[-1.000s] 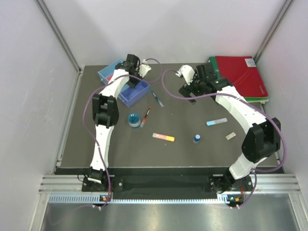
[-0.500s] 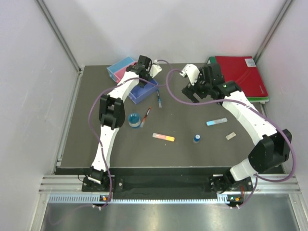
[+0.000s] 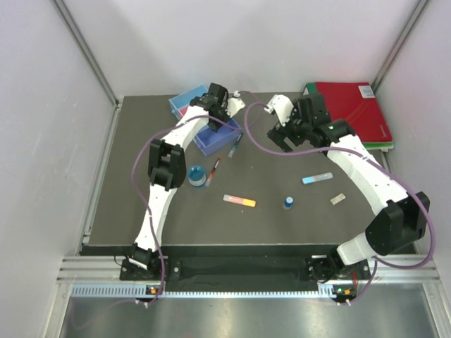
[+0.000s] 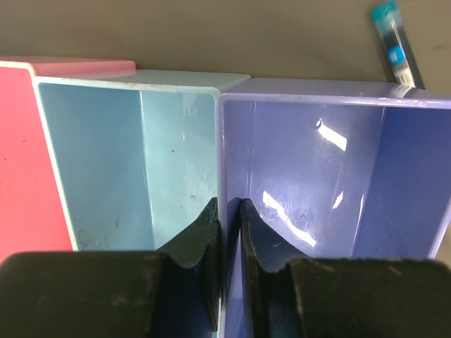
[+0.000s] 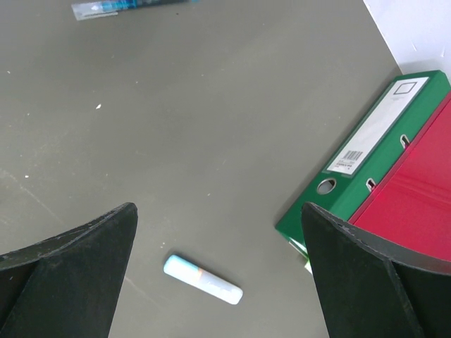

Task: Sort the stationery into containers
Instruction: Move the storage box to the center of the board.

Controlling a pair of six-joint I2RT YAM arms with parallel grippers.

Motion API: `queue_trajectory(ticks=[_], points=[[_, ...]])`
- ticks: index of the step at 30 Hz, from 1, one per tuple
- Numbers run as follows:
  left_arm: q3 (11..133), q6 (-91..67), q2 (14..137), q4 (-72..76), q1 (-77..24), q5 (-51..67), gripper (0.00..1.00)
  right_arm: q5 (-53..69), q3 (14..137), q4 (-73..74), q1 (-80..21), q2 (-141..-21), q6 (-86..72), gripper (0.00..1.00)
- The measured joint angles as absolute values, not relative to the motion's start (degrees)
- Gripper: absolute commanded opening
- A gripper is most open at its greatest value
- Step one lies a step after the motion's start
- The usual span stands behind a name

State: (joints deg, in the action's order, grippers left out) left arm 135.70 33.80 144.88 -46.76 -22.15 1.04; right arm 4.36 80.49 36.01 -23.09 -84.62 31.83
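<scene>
plastic bin row diagonal, purple nearest

The left gripper sits at 6 o'clock, one finger on each side of the shared wall between the light blue bin and the purple bin, apparently pinching it. A pink bin adjoins at 9 o'clock. At 1 o'clock a blue-labelled pen lies on the grey counter.

Top: overhead, whole table. Wrists: close, downward; blue-labelled pen shared.
</scene>
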Motion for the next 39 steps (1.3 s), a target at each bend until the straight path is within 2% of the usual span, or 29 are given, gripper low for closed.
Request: queue_trajectory(ticks=[19,21,22,24,25,39], points=[[135.02,32.27,144.64,-52.31,-27.44,11.33,0.19,4.43,79.48,37.43,-23.07,-82.06,31.68,1.0],[134.04,31.62,144.7,-53.71,-28.36,12.47,0.28,4.43,79.46,37.45,-23.09,-82.06,31.66,1.0],[133.69,31.38,144.79,-54.33,-28.82,13.02,0.4,4.43,79.42,37.45,-23.09,-82.06,31.64,1.0],[133.51,30.72,144.77,-54.59,-29.63,13.41,0.51,4.43,79.05,37.5,-23.09,-81.91,31.46,1.0],[133.34,30.24,144.77,-54.33,-29.85,13.63,0.61,4.45,78.76,37.43,-23.09,-81.84,31.42,1.0],[130.13,25.1,143.22,-45.71,-29.41,11.33,0.62,4.54,76.99,37.3,-23.09,-81.73,31.16,1.0]])
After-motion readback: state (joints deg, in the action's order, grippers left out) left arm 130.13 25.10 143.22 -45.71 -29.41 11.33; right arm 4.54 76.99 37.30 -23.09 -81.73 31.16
